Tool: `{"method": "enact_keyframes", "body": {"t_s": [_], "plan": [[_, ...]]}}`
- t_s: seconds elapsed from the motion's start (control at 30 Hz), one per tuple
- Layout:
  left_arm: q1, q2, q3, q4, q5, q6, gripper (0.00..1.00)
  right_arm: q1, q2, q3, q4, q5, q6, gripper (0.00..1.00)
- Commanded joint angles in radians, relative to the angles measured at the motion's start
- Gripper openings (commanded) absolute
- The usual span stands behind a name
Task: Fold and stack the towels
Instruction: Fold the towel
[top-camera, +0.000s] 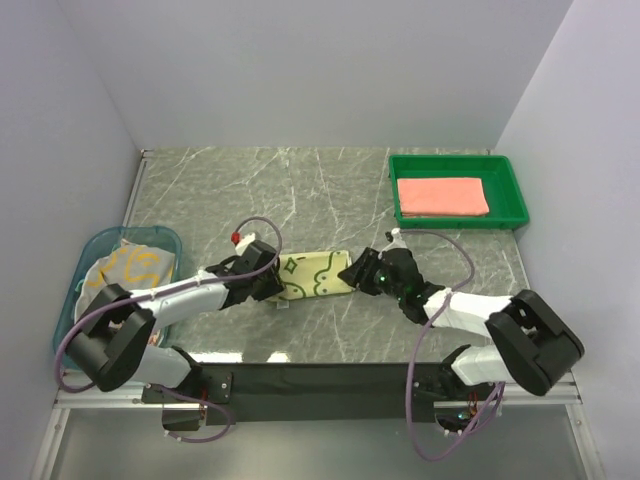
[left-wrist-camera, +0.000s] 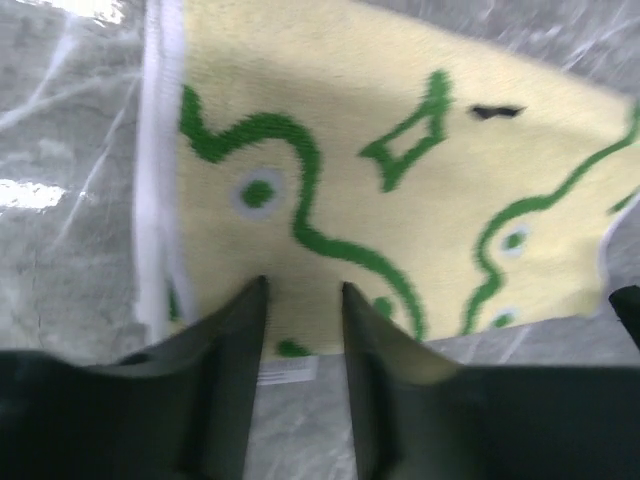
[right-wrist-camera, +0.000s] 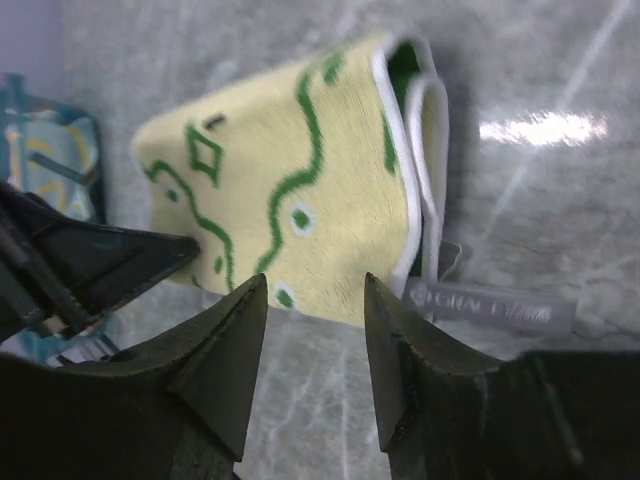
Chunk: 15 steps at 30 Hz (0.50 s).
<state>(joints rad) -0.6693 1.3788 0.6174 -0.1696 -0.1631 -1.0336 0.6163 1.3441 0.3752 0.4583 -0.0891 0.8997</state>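
Note:
A folded pale yellow towel (top-camera: 315, 272) with green frog shapes lies flat on the marble table between my two grippers. My left gripper (top-camera: 277, 286) is at its left end and stands open, with its tips (left-wrist-camera: 303, 287) over the towel's (left-wrist-camera: 330, 140) near edge and nothing pinched between them. At the towel's right end my right gripper (top-camera: 351, 272) is also open; its tips (right-wrist-camera: 315, 280) reach over the towel's (right-wrist-camera: 300, 170) edge. A salmon-pink towel (top-camera: 442, 195) lies folded in the green tray. A cream towel (top-camera: 125, 268) with coloured letters sits crumpled in the blue basket.
The green tray (top-camera: 512, 190) stands at the back right. The blue basket (top-camera: 140, 232) is at the left edge, close to my left arm. A grey label (right-wrist-camera: 495, 305) sticks out from the yellow towel. White walls close in the table on three sides.

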Motion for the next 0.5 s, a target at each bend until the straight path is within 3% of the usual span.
{"method": "enact_keyframes", "body": {"t_s": [0.0, 0.03, 0.07, 0.13, 0.3, 0.47], "plan": [[0.000, -0.092, 0.056, -0.054, -0.049, 0.013, 0.44, -0.007, -0.079, 0.063, 0.005, 0.028, -0.039, 0.56], [0.000, -0.104, 0.067, -0.054, -0.046, 0.020, 0.50, -0.007, -0.080, 0.077, 0.009, 0.025, -0.042, 0.67], [0.000, -0.115, 0.096, -0.053, -0.044, 0.023, 0.58, -0.007, -0.077, 0.093, 0.017, 0.022, -0.053, 0.70], [0.002, -0.121, 0.123, -0.036, -0.053, 0.032, 0.61, -0.007, -0.045, 0.148, 0.040, 0.012, -0.054, 0.72], [0.020, -0.028, 0.196, -0.002, -0.096, 0.040, 0.52, -0.006, 0.119, 0.252, 0.184, -0.027, -0.010, 0.68], [0.092, 0.045, 0.104, 0.210, -0.052, 0.021, 0.47, -0.007, 0.305, 0.268, 0.330, -0.015, 0.048, 0.64]]}}
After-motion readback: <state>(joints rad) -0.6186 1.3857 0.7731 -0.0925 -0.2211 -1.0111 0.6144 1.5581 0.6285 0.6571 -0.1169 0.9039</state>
